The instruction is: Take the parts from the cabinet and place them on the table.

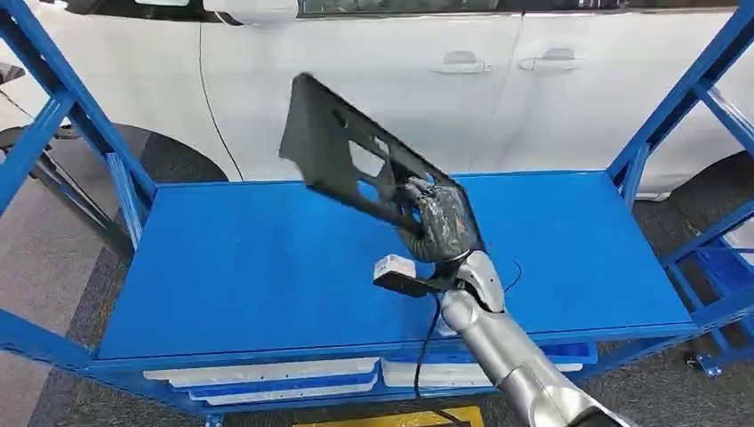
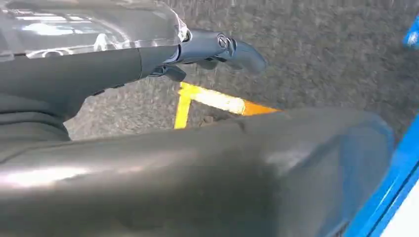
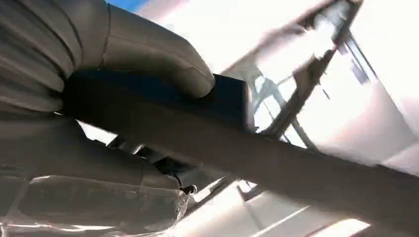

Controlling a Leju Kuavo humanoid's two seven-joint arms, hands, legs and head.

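Note:
A flat black part with several cutouts is held tilted in the air above the blue shelf top. My right hand grips its lower right corner, with the silver arm rising from the bottom right. In the right wrist view the thick grey thumb presses on the dark part, which runs across the picture. My left hand hangs over the grey floor, fingers stretched out and holding nothing.
Slanted blue frame posts stand at both ends of the shelf. A white car is close behind it. White and blue trays lie on the level below. Yellow tape marks the floor.

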